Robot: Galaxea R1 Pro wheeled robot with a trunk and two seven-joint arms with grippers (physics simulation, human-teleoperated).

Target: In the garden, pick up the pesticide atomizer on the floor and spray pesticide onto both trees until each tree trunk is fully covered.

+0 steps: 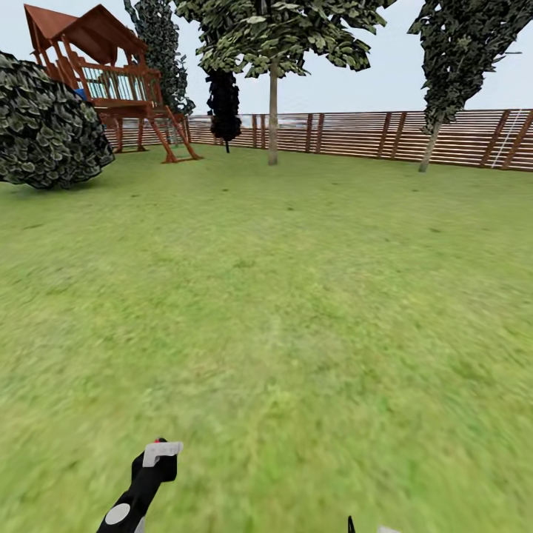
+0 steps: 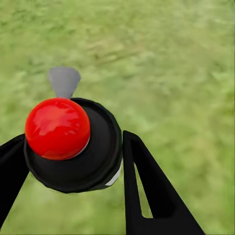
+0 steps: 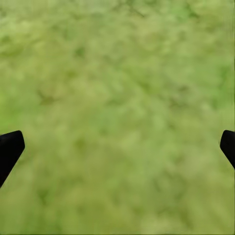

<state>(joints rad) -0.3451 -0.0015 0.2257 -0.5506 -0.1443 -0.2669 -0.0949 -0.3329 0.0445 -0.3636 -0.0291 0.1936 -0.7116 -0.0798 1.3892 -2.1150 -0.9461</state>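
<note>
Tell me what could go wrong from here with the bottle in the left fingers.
The atomizer sits between the left gripper fingers above grass; a loosened grip would probably drop it. Both pale tree trunks stand far off by the fence, so spray released now would likely miss them.

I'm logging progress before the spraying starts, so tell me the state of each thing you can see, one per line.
Left gripper: shut on the atomizer.
Atomizer: held off the grass, red button on top, grey nozzle pointing forward.
Right gripper: open, nothing between its fingers, over grass.
Near tree trunk: upright, no white specks visible from here.
Far-right tree trunk: leaning, no specks visible.
Fence: standing, intact.
</note>
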